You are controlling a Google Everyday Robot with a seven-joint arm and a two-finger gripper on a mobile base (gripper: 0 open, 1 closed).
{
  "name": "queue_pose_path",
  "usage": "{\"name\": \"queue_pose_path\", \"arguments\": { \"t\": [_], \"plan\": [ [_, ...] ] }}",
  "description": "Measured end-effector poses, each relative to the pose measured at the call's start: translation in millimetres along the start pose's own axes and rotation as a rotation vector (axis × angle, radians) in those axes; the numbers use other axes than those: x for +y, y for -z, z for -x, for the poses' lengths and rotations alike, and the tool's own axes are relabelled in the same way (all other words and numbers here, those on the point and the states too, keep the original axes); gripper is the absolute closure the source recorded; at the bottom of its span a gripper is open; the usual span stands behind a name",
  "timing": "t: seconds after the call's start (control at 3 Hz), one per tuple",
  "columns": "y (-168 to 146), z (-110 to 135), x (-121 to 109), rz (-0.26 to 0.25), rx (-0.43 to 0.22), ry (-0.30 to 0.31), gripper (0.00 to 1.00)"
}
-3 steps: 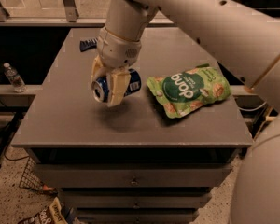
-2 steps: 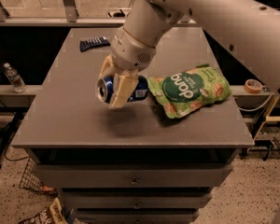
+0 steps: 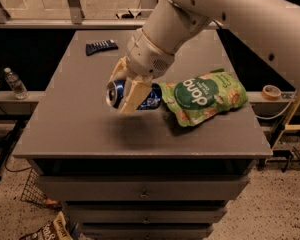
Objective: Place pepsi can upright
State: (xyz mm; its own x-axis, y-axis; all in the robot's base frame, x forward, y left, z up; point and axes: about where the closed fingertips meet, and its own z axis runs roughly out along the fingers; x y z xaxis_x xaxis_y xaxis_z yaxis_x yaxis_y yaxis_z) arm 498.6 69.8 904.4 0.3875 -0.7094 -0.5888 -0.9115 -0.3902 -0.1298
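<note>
- A small water bottle point(image 3: 15, 83) stands at the far left, beside the bench point(image 3: 80, 129).
- At the centre, the hand point(image 3: 119, 95) is closed around the pepsi can point(image 3: 151, 98), which is held sideways above the bench.
- A green snack bag point(image 3: 205, 96) lies just to the right.

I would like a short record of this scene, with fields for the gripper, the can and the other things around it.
gripper: gripper over the table's middle, closed on the pepsi can
pepsi can: pepsi can on its side, not upright, silver end pointing left
height: above the table, shadow beneath
right of can: green snack bag, lying flat
back of table: dark blue object
off table: water bottle left, tape roll right
</note>
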Motion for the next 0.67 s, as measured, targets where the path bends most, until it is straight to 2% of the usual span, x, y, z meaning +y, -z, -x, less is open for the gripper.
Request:
{"name": "queue_pose_path", "arguments": {
  "t": [0.33, 0.67],
  "plan": [
    [20, 0, 5, -0.132, -0.092, -0.113, 1.00],
    [38, 1, 6, -0.246, -0.225, -0.197, 1.00]
  ]
}}
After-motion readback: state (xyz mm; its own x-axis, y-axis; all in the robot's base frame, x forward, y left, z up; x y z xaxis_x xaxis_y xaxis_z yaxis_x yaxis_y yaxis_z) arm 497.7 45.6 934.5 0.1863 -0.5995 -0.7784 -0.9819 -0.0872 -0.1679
